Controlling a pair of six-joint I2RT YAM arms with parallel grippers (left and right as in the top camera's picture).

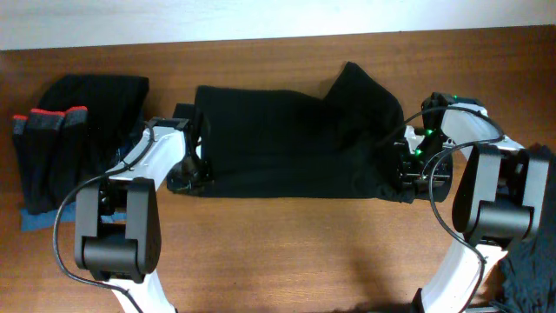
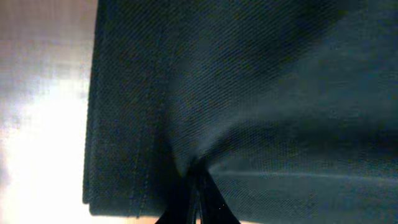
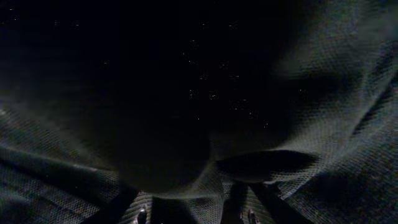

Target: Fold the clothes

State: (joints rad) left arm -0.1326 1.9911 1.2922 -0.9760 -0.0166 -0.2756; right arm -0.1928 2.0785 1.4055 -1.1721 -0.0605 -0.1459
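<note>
1. Overhead view: you have the long plain black fabric garment (image 1: 287,139) spread crosswise over the middle of the brown wooden table (image 1: 304,252). Its right part bunches up into a raised hump.
2. Your left gripper (image 1: 193,172) sits at the garment's left end, near the front corner. Your right gripper (image 1: 405,167) sits at the right end, also near the front edge.
3. Left wrist view: the fingers (image 2: 200,198) are pressed together and pinch the black cloth. The weave puckers in toward the fingertips. A stitched hem runs down the left side, with bare table beyond it.
4. Right wrist view: very dark. The two fingers (image 3: 140,214) stand spread at the bottom edge, with a rounded fold of the garment bulging between them. You cannot tell whether the pads touch the cloth.
5. A pile of folded black clothes with red and grey bands (image 1: 78,122) lies at the table's left end, a small gap from the garment. A blue piece (image 1: 39,222) shows under its front edge.
6. A dark grey-blue cloth heap (image 1: 530,269) lies at the front right corner.
</note>
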